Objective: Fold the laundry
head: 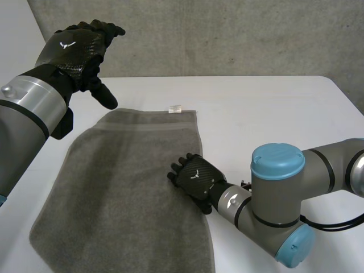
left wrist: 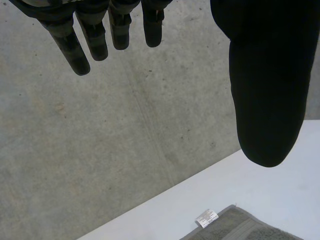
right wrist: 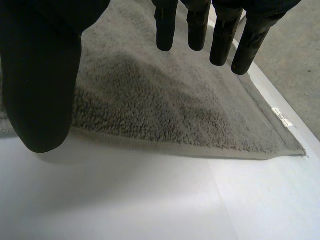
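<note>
Right hand [head: 193, 175] low at the right long edge of the grey towel [head: 119, 187], about midway along it, fingers straight and a little apart, thumb held wide, pinching nothing. Could not tell whether the fingertips touched the pile or hung just above it. Left hand [head: 74, 48] high above the white counter [head: 273, 114], over the towel's far left corner, fingers spread and relaxed, thumb pointing down, likewise empty, with a grey wall [left wrist: 125, 125] beyond it. Towel spread flat on the counter in one smooth sheet, near end at the robot's side, far hem carrying a small white label [head: 174, 107] close to the far right corner, no part lifted or turned over. Looked like the reach before a first grasp, with no fold begun. Called next, most likely, for closing the right hand's fingers and thumb on the hem beside them, and for bringing the left hand down onto the towel's own left side or far corner, so that both could lift together. Risked, with the thick pile lying flat, a pinch that slid off the hem or dragged the towel across the counter.
</note>
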Controlling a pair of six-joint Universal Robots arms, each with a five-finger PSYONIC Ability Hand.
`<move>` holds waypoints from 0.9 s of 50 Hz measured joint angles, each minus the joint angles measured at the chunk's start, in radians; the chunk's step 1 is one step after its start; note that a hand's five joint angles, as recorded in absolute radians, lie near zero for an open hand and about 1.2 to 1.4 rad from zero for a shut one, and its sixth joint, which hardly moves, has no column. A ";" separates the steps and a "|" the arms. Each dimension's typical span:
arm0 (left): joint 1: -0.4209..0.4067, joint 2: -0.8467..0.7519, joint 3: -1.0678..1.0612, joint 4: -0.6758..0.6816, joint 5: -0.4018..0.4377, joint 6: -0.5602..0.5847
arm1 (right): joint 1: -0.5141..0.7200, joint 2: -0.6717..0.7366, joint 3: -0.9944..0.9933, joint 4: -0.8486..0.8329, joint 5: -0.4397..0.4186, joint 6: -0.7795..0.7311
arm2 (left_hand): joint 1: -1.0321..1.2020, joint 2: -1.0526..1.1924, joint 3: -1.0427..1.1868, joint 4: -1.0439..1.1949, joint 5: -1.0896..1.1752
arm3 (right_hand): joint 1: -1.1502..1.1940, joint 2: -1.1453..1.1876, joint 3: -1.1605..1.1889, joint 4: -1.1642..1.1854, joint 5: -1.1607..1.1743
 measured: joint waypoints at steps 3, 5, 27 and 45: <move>0.000 0.000 0.000 0.000 0.000 0.000 | 0.004 0.001 -0.007 -0.003 0.002 0.022 | 0.000 0.000 0.000 0.000 0.000 | 0.000 0.002 0.001 0.002 0.005; 0.000 0.000 -0.001 0.000 0.000 0.000 | 0.010 0.005 -0.014 -0.009 0.006 0.041 | 0.000 0.000 0.000 0.000 0.000 | 0.000 0.002 0.001 0.002 0.022; -0.002 0.001 -0.003 0.006 0.000 0.000 | 0.046 0.040 -0.039 -0.076 0.053 0.185 | 0.000 0.000 0.000 0.000 0.000 | 0.207 0.254 0.273 0.253 0.127; -0.005 0.001 -0.005 0.006 0.000 0.000 | 0.052 0.067 -0.059 -0.074 0.041 0.277 | 0.000 0.000 0.000 0.000 0.000 | 0.778 0.946 0.963 0.952 0.127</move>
